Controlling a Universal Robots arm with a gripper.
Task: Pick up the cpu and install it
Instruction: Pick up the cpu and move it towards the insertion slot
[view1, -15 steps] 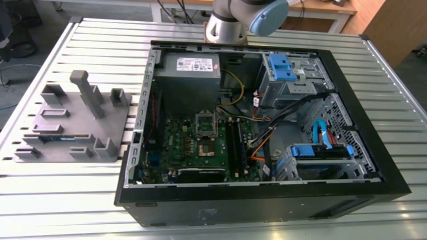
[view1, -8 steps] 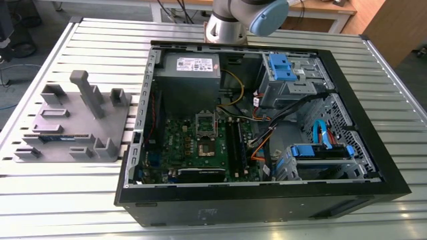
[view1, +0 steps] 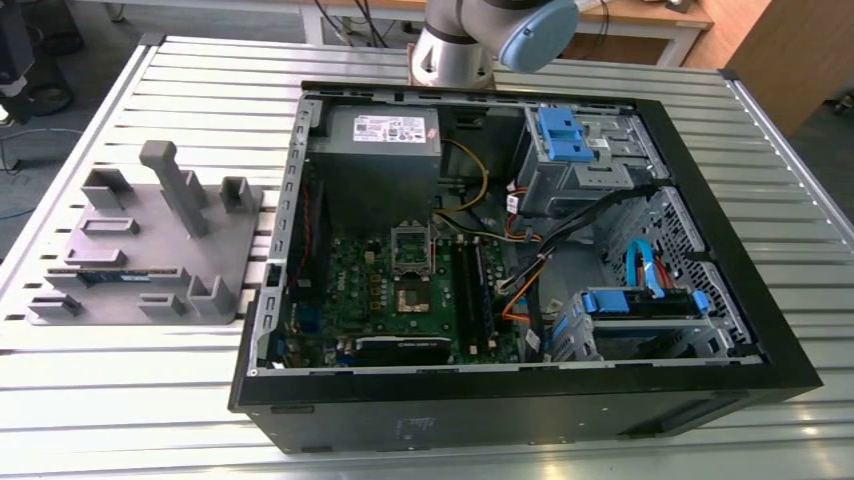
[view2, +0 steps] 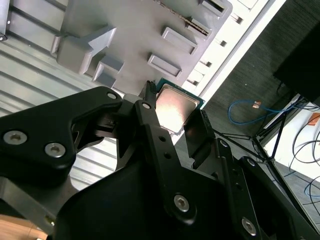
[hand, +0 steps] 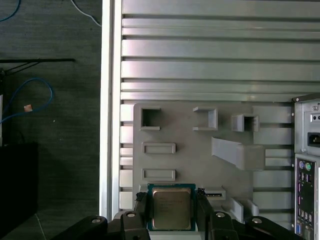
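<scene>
**Cpu clamped in the gripper, printed side up**

In both wrist views the cpu (hand: 171, 209) (view2: 176, 104) sits between the black fingers (hand: 141, 210) of the gripper (hand: 172, 201) (view2: 173, 111). The jaws are closed on it, one finger on each of two opposite edges. Its silvery metal top faces the first wrist view and carries several lines of engraved print; a thin green rim shows around it. It is seen in front of the near edge of the grey fixture (hand: 200, 160) (view2: 135, 35).

The grey fixture (view1: 200, 250) lies on the slatted metal table (view1: 107, 400), on the exterior view's left of the computer case (view1: 534, 410). A memory stick (view1: 114, 273) with a blue label lies in one of its pockets; an upright post (view1: 171, 180) stands near its far side.

The case lies open on its side. The power supply (view1: 380, 160) at its far end bears a white printed label (view1: 391, 128). On the green motherboard (view1: 360, 290) the socket (view1: 412, 290) with its silver metal frame (view1: 411, 243) sits near the middle. Black memory slots (view1: 467, 290) run just beside it on the exterior view's right, and past them a bundle of orange, yellow and black cables (view1: 523, 265) crosses toward the blue drive brackets (view1: 561, 135).

The robot arm (view1: 487, 40) rises behind the case's far wall. A blue cable (hand: 30, 100) loops on the dark floor beside the table in the first wrist view
</scene>
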